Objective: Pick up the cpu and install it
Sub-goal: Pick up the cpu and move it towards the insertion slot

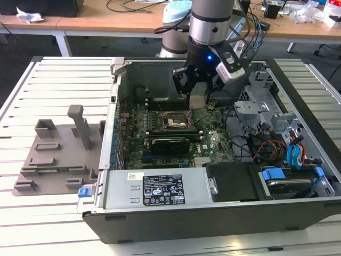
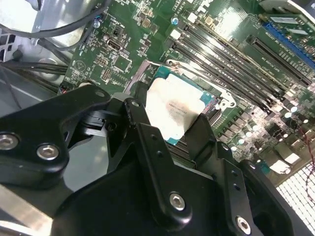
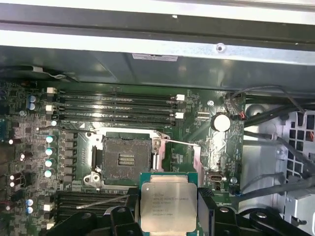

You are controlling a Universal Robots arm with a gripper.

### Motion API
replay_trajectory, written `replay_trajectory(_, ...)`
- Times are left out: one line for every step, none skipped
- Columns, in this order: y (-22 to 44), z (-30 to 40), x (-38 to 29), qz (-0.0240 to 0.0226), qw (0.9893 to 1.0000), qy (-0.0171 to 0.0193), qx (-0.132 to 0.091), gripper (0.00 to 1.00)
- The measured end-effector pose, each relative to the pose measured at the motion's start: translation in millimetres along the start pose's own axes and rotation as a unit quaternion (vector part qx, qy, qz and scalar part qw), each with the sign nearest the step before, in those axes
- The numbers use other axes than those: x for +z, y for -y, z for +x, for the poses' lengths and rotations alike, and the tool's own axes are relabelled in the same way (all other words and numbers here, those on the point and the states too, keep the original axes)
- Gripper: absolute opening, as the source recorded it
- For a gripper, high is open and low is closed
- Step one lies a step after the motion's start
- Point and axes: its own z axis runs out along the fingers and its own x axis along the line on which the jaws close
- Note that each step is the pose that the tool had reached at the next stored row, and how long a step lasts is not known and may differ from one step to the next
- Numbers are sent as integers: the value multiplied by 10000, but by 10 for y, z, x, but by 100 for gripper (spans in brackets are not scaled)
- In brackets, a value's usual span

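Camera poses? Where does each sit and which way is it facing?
Exterior view: off the arm, raised, looking down into the open computer case; arm and gripper show.
First wrist view: at the wrist, facing the empty socket; fingers flank the cpu.
Second wrist view: at the wrist, looking along the fingers at the cpu.
Both wrist views share the gripped cpu.

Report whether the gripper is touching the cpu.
Touching. In the first wrist view the gripper pinches the cpu, a black finger flush against each side edge.
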Motion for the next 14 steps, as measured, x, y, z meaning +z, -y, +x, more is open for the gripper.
replay_trajectory(-4,8,4,1,10000,0,0,55)
replay_trajectory(-8,23,8,0,10000,0,0,55)
replay_trajectory(-13,59,11,1,10000,0,0,55)
replay_trajectory(-22,117,15,3,10000,0,-1,55)
replay_trajectory(-31,173,17,6,10000,1,0,55)
replay_trajectory(-36,201,17,7,10000,1,-1,55)
replay_trajectory(-42,236,18,8,10000,2,0,55)
replay_trajectory(-52,303,20,8,10000,3,-1,55)
replay_trajectory(-53,311,20,9,10000,4,0,55)
replay_trajectory(-53,311,20,10,10000,4,-1,55)
replay_trajectory(-53,311,20,9,10000,4,-1,55)
replay_trajectory(-53,312,20,9,10000,3,0,55)
replay_trajectory(-53,312,20,10,10000,4,0,55)
replay_trajectory(-53,313,20,9,10000,4,0,55)
